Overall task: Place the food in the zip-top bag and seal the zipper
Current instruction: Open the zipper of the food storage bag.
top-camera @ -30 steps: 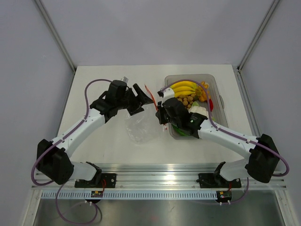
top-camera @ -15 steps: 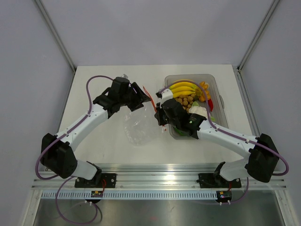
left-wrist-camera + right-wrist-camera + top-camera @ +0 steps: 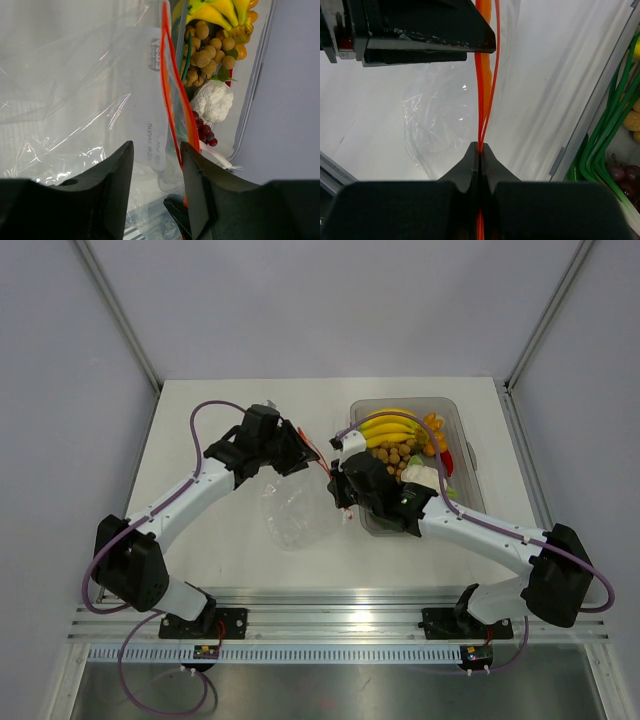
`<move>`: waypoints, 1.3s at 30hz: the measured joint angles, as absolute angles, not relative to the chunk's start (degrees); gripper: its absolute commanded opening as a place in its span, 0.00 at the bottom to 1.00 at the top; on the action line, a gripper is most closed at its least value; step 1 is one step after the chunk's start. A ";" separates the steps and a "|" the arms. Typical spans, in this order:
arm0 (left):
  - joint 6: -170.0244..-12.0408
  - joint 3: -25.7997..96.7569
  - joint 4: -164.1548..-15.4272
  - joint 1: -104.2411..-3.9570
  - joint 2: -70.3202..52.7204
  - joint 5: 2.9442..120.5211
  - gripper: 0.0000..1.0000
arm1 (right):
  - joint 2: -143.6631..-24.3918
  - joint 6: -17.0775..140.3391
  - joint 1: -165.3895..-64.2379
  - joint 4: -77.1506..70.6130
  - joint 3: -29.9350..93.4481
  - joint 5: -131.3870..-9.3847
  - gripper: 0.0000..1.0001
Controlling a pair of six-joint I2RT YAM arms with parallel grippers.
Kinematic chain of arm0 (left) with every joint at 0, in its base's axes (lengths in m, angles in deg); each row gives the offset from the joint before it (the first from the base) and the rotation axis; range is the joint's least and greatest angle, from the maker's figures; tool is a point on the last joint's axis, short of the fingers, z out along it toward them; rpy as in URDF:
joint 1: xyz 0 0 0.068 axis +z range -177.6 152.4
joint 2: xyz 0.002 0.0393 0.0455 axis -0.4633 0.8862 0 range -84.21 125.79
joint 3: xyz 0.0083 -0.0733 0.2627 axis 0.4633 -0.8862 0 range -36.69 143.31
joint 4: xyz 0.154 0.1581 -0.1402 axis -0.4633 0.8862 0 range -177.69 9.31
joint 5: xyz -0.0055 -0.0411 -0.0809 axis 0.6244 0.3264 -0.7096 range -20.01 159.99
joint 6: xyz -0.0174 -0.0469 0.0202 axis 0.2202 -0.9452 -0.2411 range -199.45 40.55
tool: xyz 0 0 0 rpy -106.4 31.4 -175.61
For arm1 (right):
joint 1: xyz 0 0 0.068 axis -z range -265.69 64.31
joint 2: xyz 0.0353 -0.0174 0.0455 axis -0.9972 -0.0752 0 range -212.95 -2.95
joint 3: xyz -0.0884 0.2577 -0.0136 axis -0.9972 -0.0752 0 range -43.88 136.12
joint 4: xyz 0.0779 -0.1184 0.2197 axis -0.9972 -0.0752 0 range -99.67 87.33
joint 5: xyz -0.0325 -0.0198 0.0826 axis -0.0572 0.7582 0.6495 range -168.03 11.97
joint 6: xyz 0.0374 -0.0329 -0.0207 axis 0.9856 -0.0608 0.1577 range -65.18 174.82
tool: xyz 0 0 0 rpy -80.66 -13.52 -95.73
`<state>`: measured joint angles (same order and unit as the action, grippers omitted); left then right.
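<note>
Left gripper (image 3: 156, 152) has been narrowing and creeping right toward the bag mouth since the earlier shot. Its jaws are standing apart, straddling the bag's film, with the zipper (image 3: 479, 90) running just inside the right-hand finger; no pinch showing yet. Right gripper (image 3: 479, 146) is clamping the zipper, jaws fully closed on the red strip, holding it up on edge.

The zip-top bag (image 3: 295, 515) is hanging from that strip between the two grippers, its clear crinkled body sagging onto the table (image 3: 220, 540) toward the near edge. It's looking empty.

All the food is sitting in the clear tub (image 3: 447, 408) just right of the bag: yellow bananas (image 3: 388, 428) and orange pieces (image 3: 436, 430) at the far end, brown ball cluster (image 3: 398, 454) mid, red chilli (image 3: 447, 456) along the right wall, white bulb (image 3: 420, 476) beside the right wrist, dark red grapes (image 3: 204, 134) and green vegetables (image 3: 600, 145) at the near end.

Tabletop is matte white, pale grey walls are enclosing it on three sides, and an aluminium rail (image 3: 340, 605) is carrying both bases along the near edge.
</note>
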<state>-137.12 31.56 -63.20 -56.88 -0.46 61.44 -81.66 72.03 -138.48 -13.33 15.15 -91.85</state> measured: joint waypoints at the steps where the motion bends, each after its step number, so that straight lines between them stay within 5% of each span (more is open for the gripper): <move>1: -137.08 31.56 -63.20 -56.88 -0.46 61.44 0.40 | -81.66 72.03 -138.57 -13.33 15.15 -92.03 0.01; 6: -136.66 31.56 -63.22 -56.88 -0.46 61.33 0.31 | -81.66 72.03 -138.64 -13.33 15.15 -92.38 0.01; 9: -136.38 31.56 -63.35 -56.88 -0.37 60.91 0.11 | -81.66 72.03 -138.74 -13.33 15.15 -92.42 0.05; 11: -135.75 31.60 -63.33 -56.88 0.02 60.54 0.00 | -81.69 72.14 -138.92 -13.77 15.34 -92.40 0.22; 12: -135.29 31.73 -63.13 -56.88 0.43 60.39 0.00 | -81.69 72.31 -138.98 -14.29 15.58 -92.38 0.50; 15: -133.58 32.54 -61.71 -56.88 2.14 60.34 0.00 | -81.69 72.47 -139.09 -16.43 16.94 -92.38 0.66; 39: -127.29 32.26 -56.46 -56.88 -2.49 57.98 0.00 | -91.46 80.40 -139.18 -31.23 30.08 -91.92 0.57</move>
<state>-127.29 32.26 -56.46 -56.88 -2.49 57.98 -91.46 80.40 -139.18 -31.23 30.08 -91.92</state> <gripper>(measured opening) 0.009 0.598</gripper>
